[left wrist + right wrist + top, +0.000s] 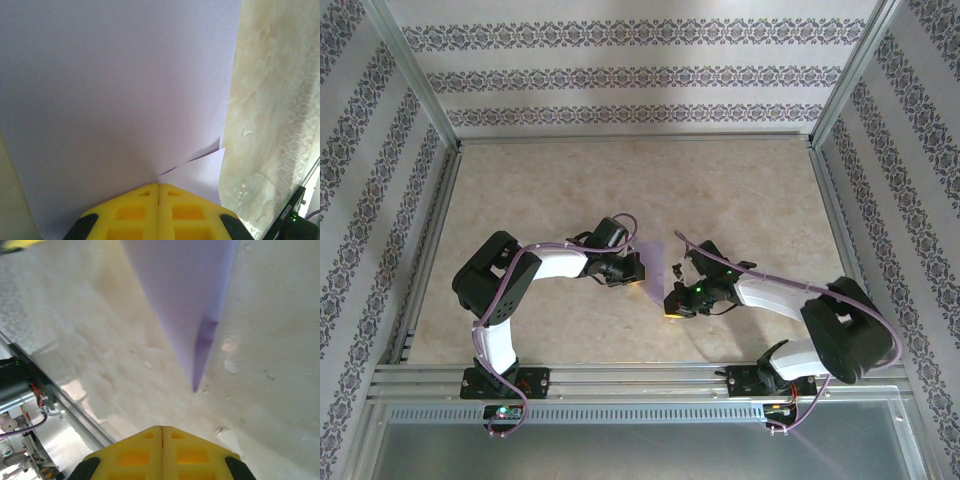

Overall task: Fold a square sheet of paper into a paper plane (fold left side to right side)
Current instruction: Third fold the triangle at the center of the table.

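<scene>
Square sheet of paper (657, 262), plain lavender, lies about the middle of the pale marbled surface (750, 200), a little toward the near edge, between the two arms' tips. In the left wrist view the paper (115, 90) spreads across most of the frame. One layer overlaps another, and a slanting edge runs from the yellow fingertips out to a small corner that pokes past the sheet's right side. In the right wrist view the paper (180, 290) narrows to a point aimed down at the camera, with a darker patch along one side.

The left end effector (646, 288) sits at the sheet's near left part. Its yellow jaws are pressed together (159, 186), their tips right at the paper where the layers meet. Whether paper is pinched between them I cannot tell.

The right end effector (672, 310) is just beside the sheet's near right corner. Its jaws are likewise closed tight with nothing between them (161, 429), and they stand clear of the paper's point over bare surface.

Purple cables (620, 222) loop along both arms.
</scene>
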